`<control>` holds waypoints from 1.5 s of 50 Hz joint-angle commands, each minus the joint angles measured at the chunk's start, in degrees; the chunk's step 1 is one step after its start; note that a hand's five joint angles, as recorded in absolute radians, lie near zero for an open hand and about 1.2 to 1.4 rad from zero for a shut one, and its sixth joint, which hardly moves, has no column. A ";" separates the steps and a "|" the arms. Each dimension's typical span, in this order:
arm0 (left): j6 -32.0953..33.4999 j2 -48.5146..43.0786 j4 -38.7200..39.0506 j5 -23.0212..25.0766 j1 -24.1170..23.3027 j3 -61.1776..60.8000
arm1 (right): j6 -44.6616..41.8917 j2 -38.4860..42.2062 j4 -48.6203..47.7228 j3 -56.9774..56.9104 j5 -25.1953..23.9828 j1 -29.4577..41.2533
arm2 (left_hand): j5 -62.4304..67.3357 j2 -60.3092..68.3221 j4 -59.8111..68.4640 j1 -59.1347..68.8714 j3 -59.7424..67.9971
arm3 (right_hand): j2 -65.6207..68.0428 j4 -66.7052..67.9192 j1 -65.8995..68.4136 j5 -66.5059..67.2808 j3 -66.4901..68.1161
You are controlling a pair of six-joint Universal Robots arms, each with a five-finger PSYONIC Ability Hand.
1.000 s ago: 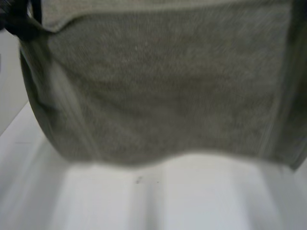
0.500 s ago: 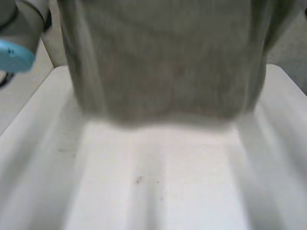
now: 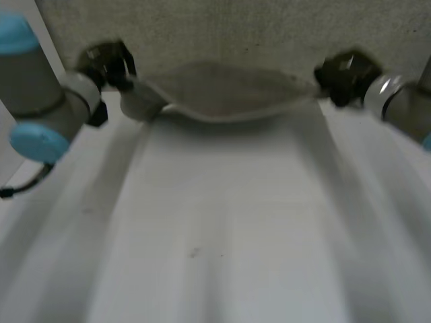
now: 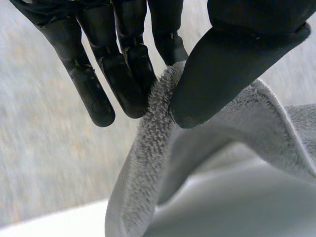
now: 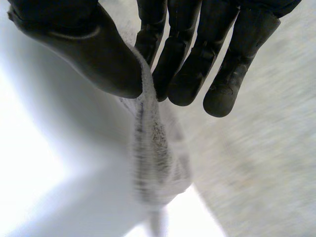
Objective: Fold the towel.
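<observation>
A grey towel (image 3: 229, 91) sags between my two hands at the far edge of the white table (image 3: 222, 222). My left hand (image 3: 101, 64) pinches one end and my right hand (image 3: 343, 74) the other. Seen from the left wrist, the thumb of my left hand (image 4: 222, 74) presses the towel's fluffy edge (image 4: 148, 148) against the fingers. From the right wrist, my right hand (image 5: 89, 44) clamps a thin strip of towel (image 5: 153, 148) between thumb and fingers, and the cloth hangs down from the pinch.
A grey speckled wall stands beyond the table's far edge. My left arm (image 3: 34, 101), with its blue cap, stands at the table's left side and my right arm (image 3: 404, 101) at its right. A small dark speck (image 3: 194, 253) marks the tabletop.
The towel, which hung close in front of the head camera, has swung away and down to the table's far edge. Both hands have come into the head view.
</observation>
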 commanded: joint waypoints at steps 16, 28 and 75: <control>14.50 6.55 13.41 1.06 0.30 -30.71 | -7.00 -12.62 -6.94 28.24 0.90 -2.44 | 11.17 10.22 10.12 11.97 10.24 | 3.89 3.16 3.09 2.09 3.78; 24.85 23.49 4.90 5.81 3.64 -46.60 | -16.99 -28.16 14.48 38.25 0.99 -8.32 | 11.17 10.22 10.12 11.97 10.24 | 3.89 3.16 3.09 2.09 3.78; 25.13 -25.15 -4.51 -4.21 -1.89 20.93 | -23.61 11.18 -21.35 10.24 4.68 -1.39 | 11.17 10.22 10.12 11.97 10.24 | 3.89 3.16 3.09 2.09 3.78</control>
